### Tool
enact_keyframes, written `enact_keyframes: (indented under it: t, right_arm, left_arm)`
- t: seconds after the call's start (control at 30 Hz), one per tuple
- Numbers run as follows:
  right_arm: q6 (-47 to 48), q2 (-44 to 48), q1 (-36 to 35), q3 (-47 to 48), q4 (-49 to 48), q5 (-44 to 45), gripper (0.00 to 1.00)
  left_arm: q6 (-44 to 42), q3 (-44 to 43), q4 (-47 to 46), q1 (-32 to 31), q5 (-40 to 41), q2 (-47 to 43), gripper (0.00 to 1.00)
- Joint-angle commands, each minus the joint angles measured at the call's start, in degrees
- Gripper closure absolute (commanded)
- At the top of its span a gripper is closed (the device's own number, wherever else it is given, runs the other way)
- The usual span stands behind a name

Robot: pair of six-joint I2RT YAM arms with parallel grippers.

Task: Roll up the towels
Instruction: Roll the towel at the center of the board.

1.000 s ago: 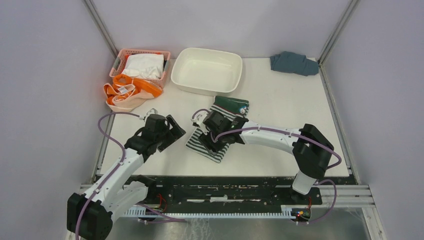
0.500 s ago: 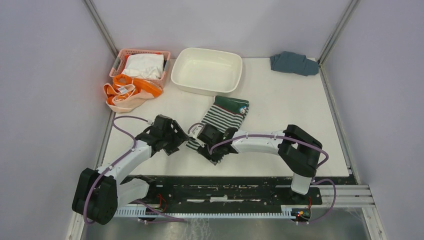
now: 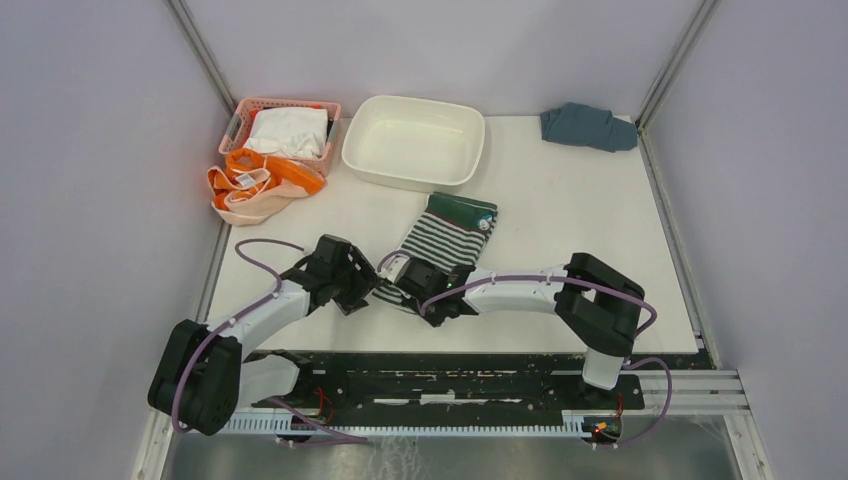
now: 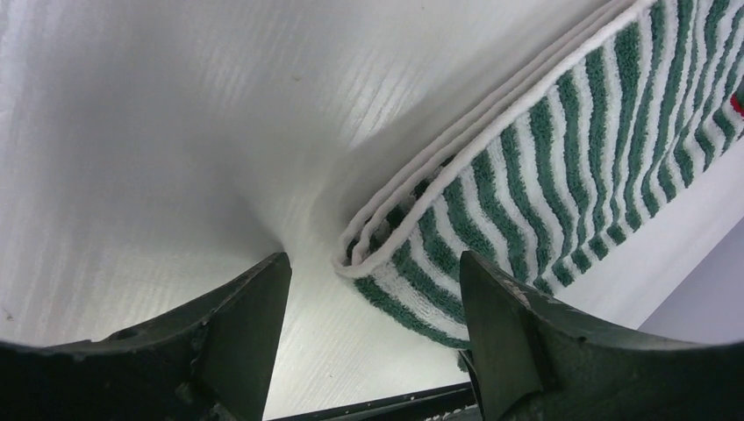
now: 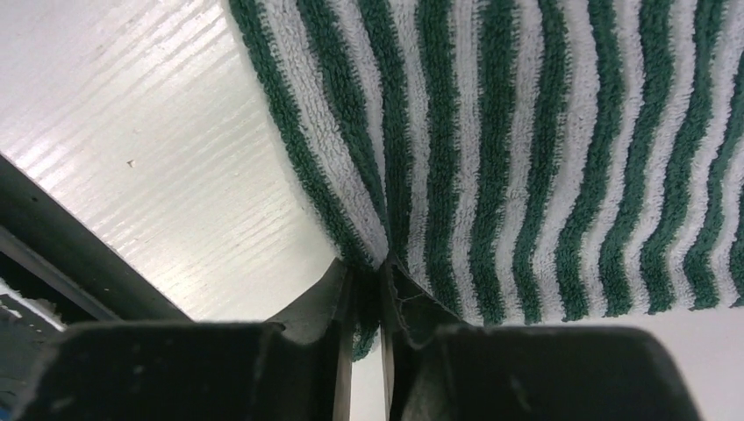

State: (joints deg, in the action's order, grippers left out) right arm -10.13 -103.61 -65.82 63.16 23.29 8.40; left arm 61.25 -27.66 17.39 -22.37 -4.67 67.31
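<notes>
The green-and-white striped towel (image 3: 447, 238) lies folded flat in the middle of the table. My right gripper (image 5: 367, 263) is shut on its near edge, with a pinch of striped cloth (image 5: 491, 175) between the fingers. In the top view that gripper (image 3: 418, 293) sits at the towel's near end. My left gripper (image 4: 373, 270) is open at the towel's near left corner (image 4: 355, 259), one finger on each side and neither touching the layered hem. From above, the left gripper (image 3: 362, 291) is just left of the right one. The orange towel (image 3: 255, 186) lies crumpled at the far left.
A pink basket (image 3: 236, 124) holding a white cloth (image 3: 287, 130) stands at the back left, behind the orange towel. A white tub (image 3: 413, 140) sits at the back centre, just beyond the striped towel. A blue-grey cloth (image 3: 588, 126) lies in the back right corner.
The right gripper slid back to the striped towel's near edge and closed on it. The left arm swung right to the towel's near left corner, its jaws narrowing a little.
</notes>
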Motion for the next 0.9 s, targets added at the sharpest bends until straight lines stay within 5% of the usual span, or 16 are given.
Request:
enact_keyframes:
  t: [0.0, 0.23, 0.53, 0.7, 0.87]
  right_arm:
    - [-3.49, 2.0, 0.3, -2.57, -3.0, -5.02, 0.84]
    - [-6.7, 4.06, 1.98, -4.91, -6.39, -8.64, 0.85]
    - [-7.88, 6.34, 2.4, -7.85, -9.15, -9.93, 0.82]
    - [-5.68, 8.35, 1.69, -8.87, -9.93, -7.61, 0.66]
    - [-2.41, 10.08, -0.06, -7.73, -10.72, -4.47, 0.5]
  left_arm:
    - [4.07, 0.36, -1.97, -1.44, 0.69, 0.24, 0.22]
    - [6.7, 1.11, -2.25, -3.62, 2.22, 0.11, 0.28]
    - [7.14, 0.66, -2.96, -4.5, 4.61, 2.32, 0.56]
    - [6.34, -1.03, -2.39, -4.47, 4.64, 3.11, 0.81]
    - [6.31, -1.67, -0.9, -4.47, 4.4, 2.47, 0.9]
